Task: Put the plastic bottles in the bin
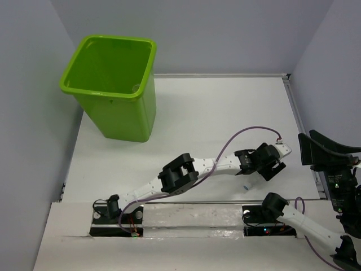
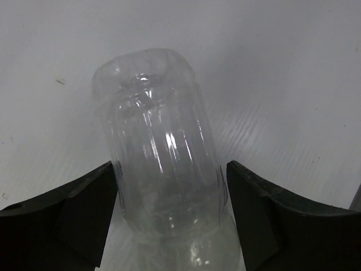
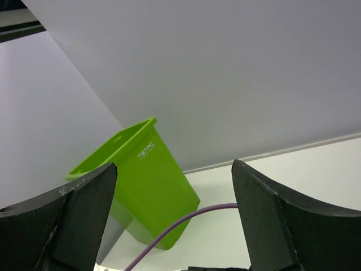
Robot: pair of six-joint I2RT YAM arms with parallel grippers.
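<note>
A clear ribbed plastic bottle [image 2: 158, 147] lies on the white table, its base pointing away from the left wrist camera. My left gripper [image 2: 172, 169] is open and straddles it: the left finger is against its side and the right finger stands a sliver off. In the top view this gripper [image 1: 255, 177] is low over the table at the front right, and the bottle [image 1: 246, 186] shows only faintly under it. The lime-green bin [image 1: 121, 116] stands upright at the far left and also shows in the right wrist view [image 3: 146, 180]. My right gripper [image 3: 172, 214] is open and empty. Part of another clear bottle shows inside the bin.
A purple cable [image 1: 248, 131] loops above the left arm's wrist and crosses the right wrist view [image 3: 180, 223]. My black right gripper is held up in the air at the table's right edge. Grey walls close in the left, back and right sides.
</note>
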